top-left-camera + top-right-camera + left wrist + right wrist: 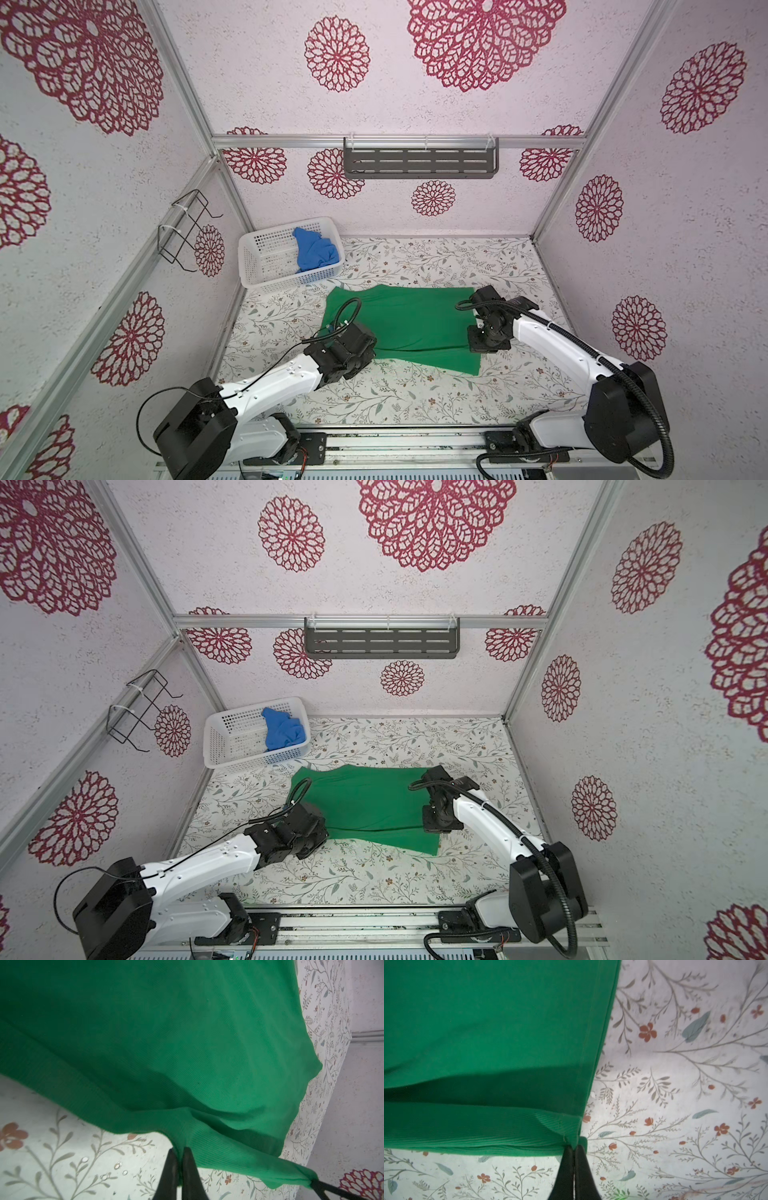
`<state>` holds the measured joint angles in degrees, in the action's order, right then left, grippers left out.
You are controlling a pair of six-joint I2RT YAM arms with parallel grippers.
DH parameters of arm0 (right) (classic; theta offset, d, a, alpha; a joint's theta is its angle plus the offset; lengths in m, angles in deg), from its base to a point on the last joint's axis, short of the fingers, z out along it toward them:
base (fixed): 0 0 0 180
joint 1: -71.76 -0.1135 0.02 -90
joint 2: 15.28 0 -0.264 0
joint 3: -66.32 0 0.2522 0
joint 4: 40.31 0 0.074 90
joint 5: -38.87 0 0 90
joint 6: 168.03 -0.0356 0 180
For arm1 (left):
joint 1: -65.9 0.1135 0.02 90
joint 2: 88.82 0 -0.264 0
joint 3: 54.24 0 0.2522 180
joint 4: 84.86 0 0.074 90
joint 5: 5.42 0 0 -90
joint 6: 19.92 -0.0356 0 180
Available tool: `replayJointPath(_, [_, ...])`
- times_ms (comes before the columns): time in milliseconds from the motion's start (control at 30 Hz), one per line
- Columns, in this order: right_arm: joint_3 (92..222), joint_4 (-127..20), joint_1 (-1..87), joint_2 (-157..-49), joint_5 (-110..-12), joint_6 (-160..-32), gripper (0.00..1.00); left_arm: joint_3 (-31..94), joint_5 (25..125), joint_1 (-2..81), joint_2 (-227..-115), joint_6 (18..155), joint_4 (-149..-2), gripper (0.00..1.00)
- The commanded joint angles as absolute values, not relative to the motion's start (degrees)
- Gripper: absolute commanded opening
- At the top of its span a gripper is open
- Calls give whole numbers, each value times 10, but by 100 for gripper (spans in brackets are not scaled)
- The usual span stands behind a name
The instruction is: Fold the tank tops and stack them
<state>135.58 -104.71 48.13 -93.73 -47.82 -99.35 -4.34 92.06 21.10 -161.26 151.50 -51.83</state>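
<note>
Green tank top [415, 324] is laid flat across the middle of the table [374, 399], with its near edge pinched at both ends. Left gripper [179, 1150] is clamped tight on cloth at the left end, and right gripper [574, 1148] is clamped on the right hem corner. In the wrist views the edge looks raised off the surface. First fold is judged just started, not completed. Blue tank top [316, 249] is left crumpled in the basket [291, 282] at the back-left corner. Its folding and all stacking are left to do.

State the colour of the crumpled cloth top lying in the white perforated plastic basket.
Royal blue; the crumpled soft-cloth top shows best in a top view.
</note>
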Motion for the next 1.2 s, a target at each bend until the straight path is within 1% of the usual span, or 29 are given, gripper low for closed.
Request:
replayJointPath(0, [1379,-1035,504,-952,-456,-947,0,-30,900,232,-1635,1462,-560,0])
replayJointPath(367, [1431,-985,556,-1044,-479,-892,0,53,814,301,-1749,1340,-555,0])
replayJointPath(500, [1448,-970,572,-1080,-487,-879,0,101,778,323,-1805,1289,-530,0])
replayJointPath(667, [1478,-962,590,-1124,-491,-875,0,162,753,340,-1869,1235,-501,2])
replayJointPath(767, [1504,-965,606,-1150,-503,-877,0,194,745,354,-1902,1208,-483,0])
replayJointPath(833, [1522,-966,613,-1161,-501,-875,0,219,744,362,-1919,1186,-467,2])
replayJointPath(867, [1532,-966,615,-1165,-499,-875,0,232,743,367,-1925,1176,-456,5])
replayJointPath(900, [1541,-968,619,-1168,-498,-874,0,242,741,370,-1928,1167,-448,11])
replayJointPath(967, [1559,-974,622,-1168,-496,-875,0,257,736,378,-1922,1150,-432,31])
replayJointPath(1000, [1564,-977,624,-1165,-494,-875,2,261,736,380,-1915,1142,-426,37])
replayJointPath(1033, [1569,-978,626,-1160,-492,-875,7,264,741,381,-1901,1134,-417,48])
replayJointPath(1067, [1572,-981,627,-1154,-491,-876,9,265,750,382,-1889,1126,-407,54])
replayJointPath(1100, [1573,-983,629,-1146,-491,-877,11,265,760,383,-1868,1120,-397,58])
replayJointPath(1167, [1571,-989,630,-1131,-491,-882,16,262,780,386,-1838,1113,-376,60])
